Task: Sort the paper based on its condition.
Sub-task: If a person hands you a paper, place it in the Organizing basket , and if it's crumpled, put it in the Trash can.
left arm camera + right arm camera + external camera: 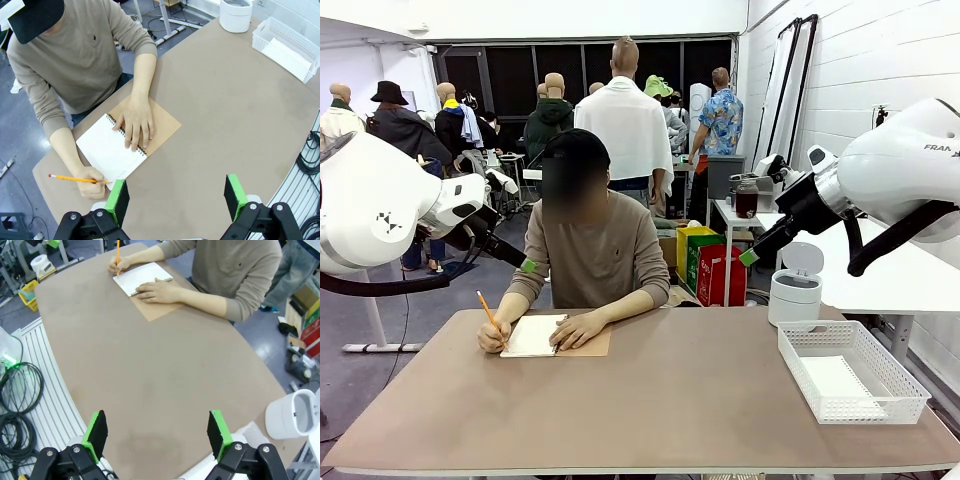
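- Left claw (176, 194) and right claw (157, 434) hang wide and empty above the table (670, 400).
- Paper (835, 382) lies in the basket (868, 408); the person writes in a notebook (532, 335), so sorting looks largely ahead.

Brown tabletop (700, 400) before you, a person (595, 250) in a tan sweater at its far side, open spiral notebook (532, 335) with brown cover, orange pencil (486, 308) at its edge, white mesh basket (865, 410) on your right, white open-lidded bin (794, 290) beyond.
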`<state>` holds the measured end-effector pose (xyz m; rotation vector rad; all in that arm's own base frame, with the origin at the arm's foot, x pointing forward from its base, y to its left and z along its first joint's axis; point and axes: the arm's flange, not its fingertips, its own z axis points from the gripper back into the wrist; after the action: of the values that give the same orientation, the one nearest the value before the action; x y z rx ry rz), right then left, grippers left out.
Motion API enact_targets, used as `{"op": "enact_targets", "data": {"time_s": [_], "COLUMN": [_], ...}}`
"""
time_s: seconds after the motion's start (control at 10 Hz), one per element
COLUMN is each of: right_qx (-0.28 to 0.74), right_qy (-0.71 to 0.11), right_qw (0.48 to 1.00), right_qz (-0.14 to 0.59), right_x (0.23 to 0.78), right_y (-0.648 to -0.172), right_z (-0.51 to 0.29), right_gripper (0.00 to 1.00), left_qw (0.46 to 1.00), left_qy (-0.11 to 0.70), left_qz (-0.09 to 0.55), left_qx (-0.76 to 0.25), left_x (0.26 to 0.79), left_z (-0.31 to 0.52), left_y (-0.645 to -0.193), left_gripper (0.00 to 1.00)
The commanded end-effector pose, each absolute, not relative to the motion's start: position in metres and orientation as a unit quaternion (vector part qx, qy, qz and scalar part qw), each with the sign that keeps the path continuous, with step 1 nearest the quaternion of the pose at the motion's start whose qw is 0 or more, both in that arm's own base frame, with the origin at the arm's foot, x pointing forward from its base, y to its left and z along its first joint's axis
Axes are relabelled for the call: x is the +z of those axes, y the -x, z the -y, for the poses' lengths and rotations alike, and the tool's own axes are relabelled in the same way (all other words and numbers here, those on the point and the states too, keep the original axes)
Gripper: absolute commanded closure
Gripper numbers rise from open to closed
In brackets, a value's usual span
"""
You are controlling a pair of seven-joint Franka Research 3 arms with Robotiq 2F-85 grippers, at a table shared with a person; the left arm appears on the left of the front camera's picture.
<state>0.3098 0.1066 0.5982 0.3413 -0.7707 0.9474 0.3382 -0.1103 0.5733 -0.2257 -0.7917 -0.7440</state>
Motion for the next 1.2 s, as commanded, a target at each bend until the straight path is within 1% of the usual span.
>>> {"op": "enact_targets", "data": {"time_s": [0.0,1.1], "right_qx": [0.442,0.442], "right_qy": [-0.159,-0.159], "right_qw": [0.806,0.806], "right_qz": [0.36,0.36], "right_x": [0.5978,0.5978], "right_y": [-0.3098,-0.3098], "right_z": [-0.1067,-0.1067], "right_gripper": [0.0,0.0], "left_qw": [0.85,0.85], "left_qy": [0.111,0.111], "left_qz": [0.375,0.375], "left_qx": [-0.353,-0.353], "left_x": [0.5729,0.5729], "left_z": [0.1093,0.1093], "left_y": [-0.3382,-0.3382], "left_gripper": [0.0,0.0]}}
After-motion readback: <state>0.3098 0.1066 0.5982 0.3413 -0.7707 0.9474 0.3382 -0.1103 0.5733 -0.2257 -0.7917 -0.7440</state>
